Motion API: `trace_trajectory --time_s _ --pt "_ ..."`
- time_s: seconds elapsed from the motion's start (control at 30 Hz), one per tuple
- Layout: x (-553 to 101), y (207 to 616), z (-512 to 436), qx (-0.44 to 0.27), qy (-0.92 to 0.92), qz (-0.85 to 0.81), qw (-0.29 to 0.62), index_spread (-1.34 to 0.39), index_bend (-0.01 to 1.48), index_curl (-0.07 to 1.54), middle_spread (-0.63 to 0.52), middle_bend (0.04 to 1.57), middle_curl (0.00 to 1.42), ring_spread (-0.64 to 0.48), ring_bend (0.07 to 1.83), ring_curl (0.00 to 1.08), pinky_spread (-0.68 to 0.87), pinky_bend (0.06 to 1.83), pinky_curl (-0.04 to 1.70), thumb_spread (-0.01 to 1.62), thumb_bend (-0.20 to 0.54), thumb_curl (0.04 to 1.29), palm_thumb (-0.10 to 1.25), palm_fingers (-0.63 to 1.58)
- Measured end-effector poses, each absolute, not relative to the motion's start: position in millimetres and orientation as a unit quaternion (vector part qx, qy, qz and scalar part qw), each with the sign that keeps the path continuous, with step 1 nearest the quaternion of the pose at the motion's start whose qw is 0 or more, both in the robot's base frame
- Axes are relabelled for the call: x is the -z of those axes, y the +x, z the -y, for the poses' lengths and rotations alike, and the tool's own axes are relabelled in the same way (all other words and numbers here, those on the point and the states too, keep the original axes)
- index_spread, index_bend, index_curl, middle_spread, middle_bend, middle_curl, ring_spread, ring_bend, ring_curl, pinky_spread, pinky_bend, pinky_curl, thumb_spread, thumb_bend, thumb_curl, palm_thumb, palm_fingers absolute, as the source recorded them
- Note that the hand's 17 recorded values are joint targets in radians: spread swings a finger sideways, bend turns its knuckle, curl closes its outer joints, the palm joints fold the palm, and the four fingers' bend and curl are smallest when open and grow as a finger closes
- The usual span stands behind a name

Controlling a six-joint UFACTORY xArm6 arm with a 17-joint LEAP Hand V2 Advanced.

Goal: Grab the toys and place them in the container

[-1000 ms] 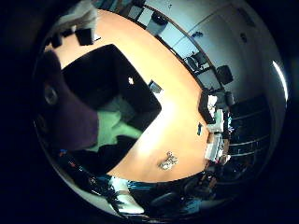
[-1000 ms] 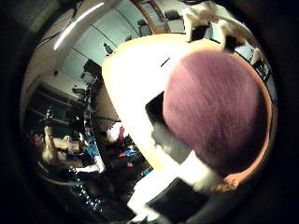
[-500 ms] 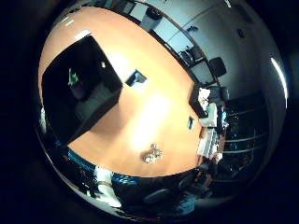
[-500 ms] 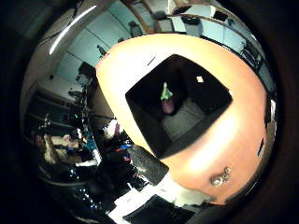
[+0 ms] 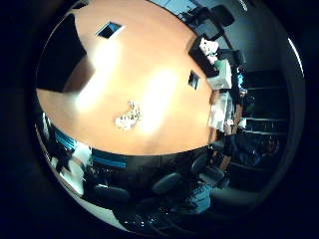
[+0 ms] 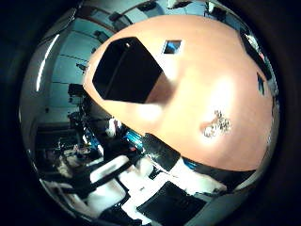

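Note:
A black open container (image 6: 132, 71) stands on the orange wooden table (image 6: 207, 66) in the right thumb side palm view. Its inside is dark and I cannot make out what lies in it. A small pale toy (image 6: 216, 123) lies on the bare table, away from the container and near the table's edge. The right little finger side palm view shows the same kind of small pale toy (image 5: 127, 114) on the table top. My hand is above the table, some way up.
Two small dark flat squares (image 5: 110, 30) (image 5: 194, 80) lie on the table. White items (image 5: 207, 46) sit at one table edge. Office chairs and cluttered desks (image 6: 103, 141) surround the table.
One second ago a purple toy filled the thumb side view, close to the palm. Half a second ago it lay in the container. Since then the camera has swung toward the small pale toy.

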State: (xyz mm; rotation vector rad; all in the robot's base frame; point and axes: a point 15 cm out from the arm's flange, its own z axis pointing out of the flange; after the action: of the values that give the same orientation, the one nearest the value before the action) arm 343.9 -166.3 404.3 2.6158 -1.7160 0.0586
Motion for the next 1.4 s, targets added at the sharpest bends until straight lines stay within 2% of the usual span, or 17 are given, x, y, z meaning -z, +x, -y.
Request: trace_trajectory --time_s 0.23,0.37,0.5,0.83,1.4 --pt "-287.4 313.0 210.6 -0.041 0.845 0.53 0.065 -0.44 0.16 0.3 -0.06 0.25 0.33 0.17 0.32 0.2 0.42 0.27 0.29 1.07 -0.02 0.29 0.55 0.25" --pt "-258.9 306.6 234.4 -0.066 0.865 0.482 0.12 -0.45 0.17 0.29 -0.07 0.23 0.33 0.16 0.29 0.2 0.42 0.27 0.29 1.06 -0.02 0.3 0.59 0.23" --pt "-230.8 304.1 250.7 -0.032 0.874 0.462 0.145 -0.46 0.17 0.29 -0.08 0.21 0.33 0.16 0.26 0.21 0.41 0.26 0.29 1.05 -0.021 0.3 0.62 0.21" --pt "-209.2 329.8 308.1 -0.02 0.877 0.438 0.197 -0.47 0.17 0.28 -0.08 0.2 0.33 0.16 0.23 0.22 0.4 0.24 0.3 1.02 -0.024 0.32 0.65 0.21" --pt "-184.3 356.4 319.0 -0.004 0.882 0.426 0.2 -0.48 0.18 0.29 -0.08 0.19 0.32 0.16 0.2 0.24 0.41 0.22 0.31 1.01 -0.019 0.34 0.72 0.22"
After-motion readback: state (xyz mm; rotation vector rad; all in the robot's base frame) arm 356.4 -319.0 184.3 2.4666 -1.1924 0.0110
